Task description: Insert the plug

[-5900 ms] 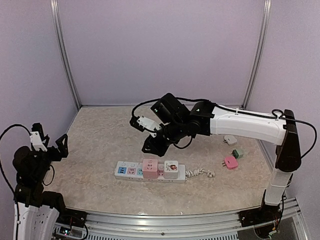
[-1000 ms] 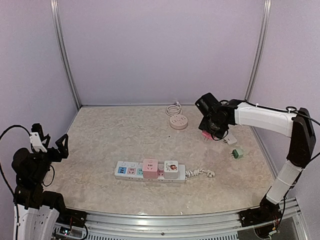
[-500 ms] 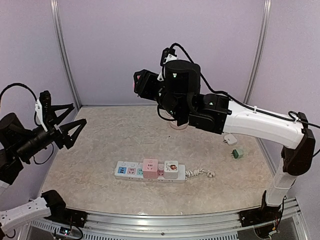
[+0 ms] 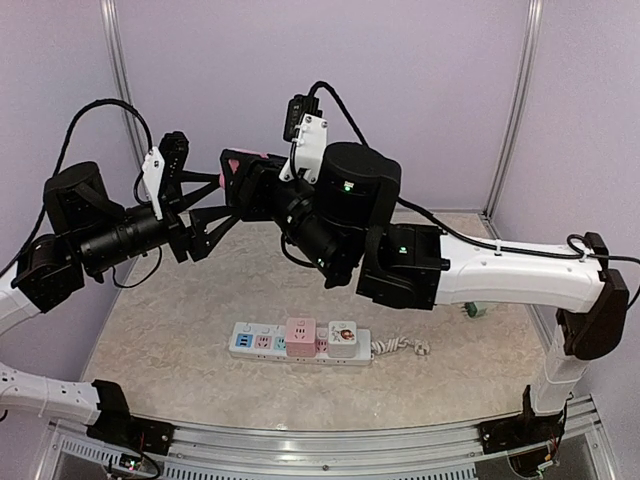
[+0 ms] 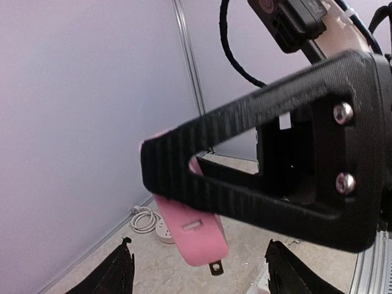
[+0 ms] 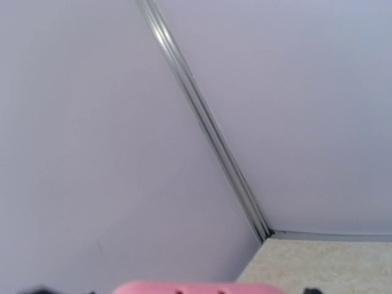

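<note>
Black fingers of the left claw (image 4: 232, 198) are standing open, bracketing the pink plug (image 5: 196, 229) without touching it. The plug is sitting clenched in the right claw (image 4: 238, 172), just ahead of the left one, high in the air. For a clean handover, the left fingers should be closing squarely on the plug's flat sides before the right claw releases. The power strip (image 4: 300, 342) is lying well below both claws.

Right arm (image 4: 500, 272) over power strip (image 4: 262, 343)
</note>
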Motion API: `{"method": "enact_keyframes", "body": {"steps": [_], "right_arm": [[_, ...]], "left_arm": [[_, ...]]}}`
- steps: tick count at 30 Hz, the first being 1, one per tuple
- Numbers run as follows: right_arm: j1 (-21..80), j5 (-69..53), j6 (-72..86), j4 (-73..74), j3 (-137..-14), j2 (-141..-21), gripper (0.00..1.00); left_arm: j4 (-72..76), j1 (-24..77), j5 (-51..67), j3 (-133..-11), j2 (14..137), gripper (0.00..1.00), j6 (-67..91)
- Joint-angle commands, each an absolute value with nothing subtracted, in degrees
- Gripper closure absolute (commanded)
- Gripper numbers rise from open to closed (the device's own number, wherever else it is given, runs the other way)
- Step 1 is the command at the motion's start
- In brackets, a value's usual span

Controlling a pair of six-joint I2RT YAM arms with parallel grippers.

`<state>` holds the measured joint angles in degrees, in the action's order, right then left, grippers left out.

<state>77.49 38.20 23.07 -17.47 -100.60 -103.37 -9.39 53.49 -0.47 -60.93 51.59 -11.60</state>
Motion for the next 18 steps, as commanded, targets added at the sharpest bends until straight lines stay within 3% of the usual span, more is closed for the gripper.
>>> {"method": "enact_keyframes", "body": {"steps": [1,5,15,18], "right_arm": [[78.1,38.2,21.2,-20.9,-97.2,-101.4,0.89],[78.2,37.8,21.5,-21.4,-95.5,-100.7,0.89],[78.1,34.9,22.3,-19.3,-96.5,-102.2,0.88],[78.1,33.3,20.7,-18.5,-96.6,-102.0,0.77]], "left_arm": [[-6.3,54.5,-2.7,-63.3,53.4,0.31,-10.5],[-6.6,55.0,-2.6,-64.9,54.0,0.41,-10.5],[-6.0,55.2,-1.6,-65.2,53.8,0.99,-12.3],[-6.1,55.2,-0.9,-64.5,52.9,1.0,-11.6]]}}
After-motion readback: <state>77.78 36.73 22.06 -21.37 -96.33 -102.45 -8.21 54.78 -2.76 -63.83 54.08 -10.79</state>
